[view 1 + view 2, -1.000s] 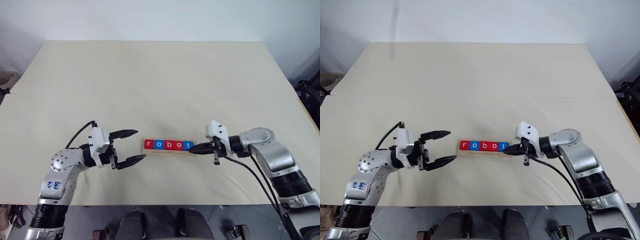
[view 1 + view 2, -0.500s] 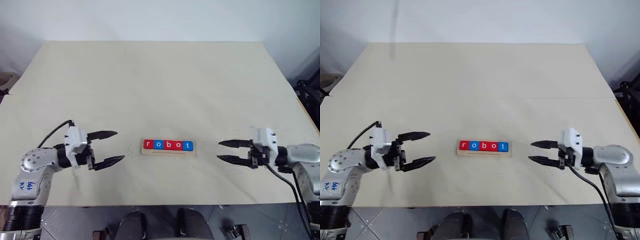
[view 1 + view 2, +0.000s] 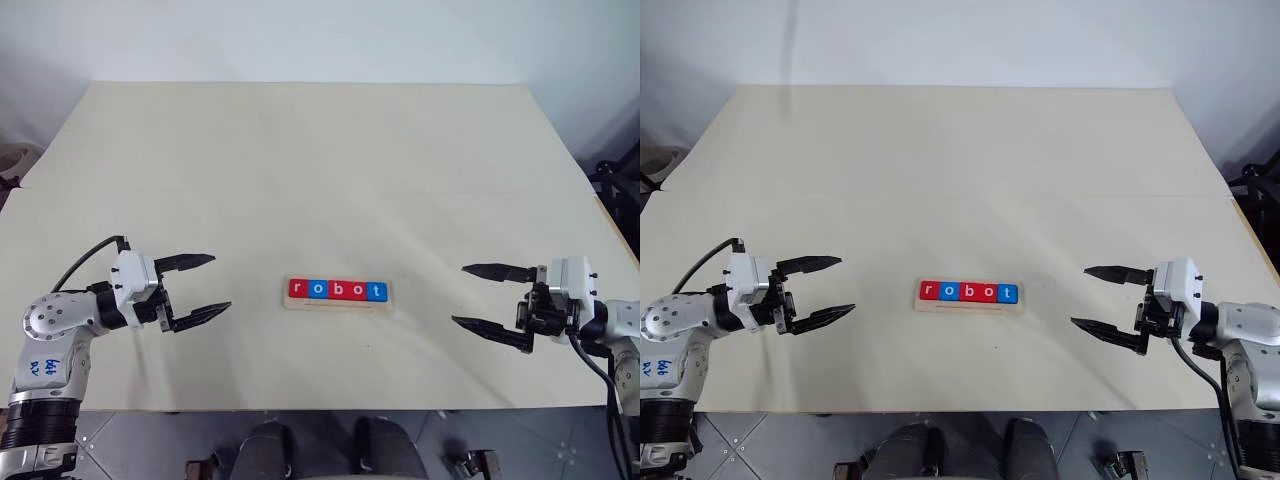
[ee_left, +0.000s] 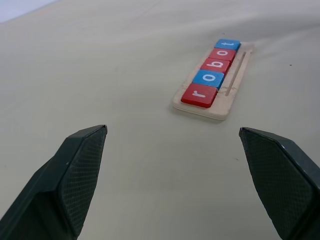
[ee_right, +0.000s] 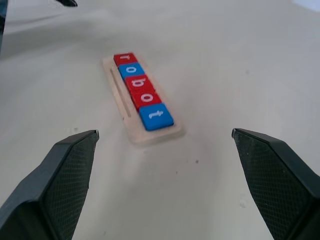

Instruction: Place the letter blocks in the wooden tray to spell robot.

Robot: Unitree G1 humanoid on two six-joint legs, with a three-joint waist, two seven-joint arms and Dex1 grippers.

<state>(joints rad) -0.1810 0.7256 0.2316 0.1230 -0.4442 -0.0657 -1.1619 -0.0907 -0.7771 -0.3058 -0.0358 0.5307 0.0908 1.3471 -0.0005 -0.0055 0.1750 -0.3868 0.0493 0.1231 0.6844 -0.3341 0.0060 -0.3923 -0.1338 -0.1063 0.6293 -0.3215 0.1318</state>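
The letter blocks (image 3: 336, 290), red and blue tiles with white letters, lie side by side in the wooden tray (image 3: 336, 303) near the table's front middle and read r, o, b, o, t from left to right. My left gripper (image 3: 205, 283) hovers open to the left of the tray, well apart from it, holding nothing. Off to the tray's right, my right gripper (image 3: 474, 296) is open and empty too. The left wrist view looks along the row of letter blocks (image 4: 212, 79) from the r end, the right wrist view sees the letter blocks (image 5: 141, 91) from the t end.
The cream table (image 3: 300, 160) stretches wide behind the tray. Its front edge runs just below both grippers. Dark equipment (image 3: 618, 175) stands past the table's right edge.
My right gripper, shut at the tray's right end a second ago, opened and drew away to the right. The left gripper pulled back to the left. The blocks stayed in the tray.
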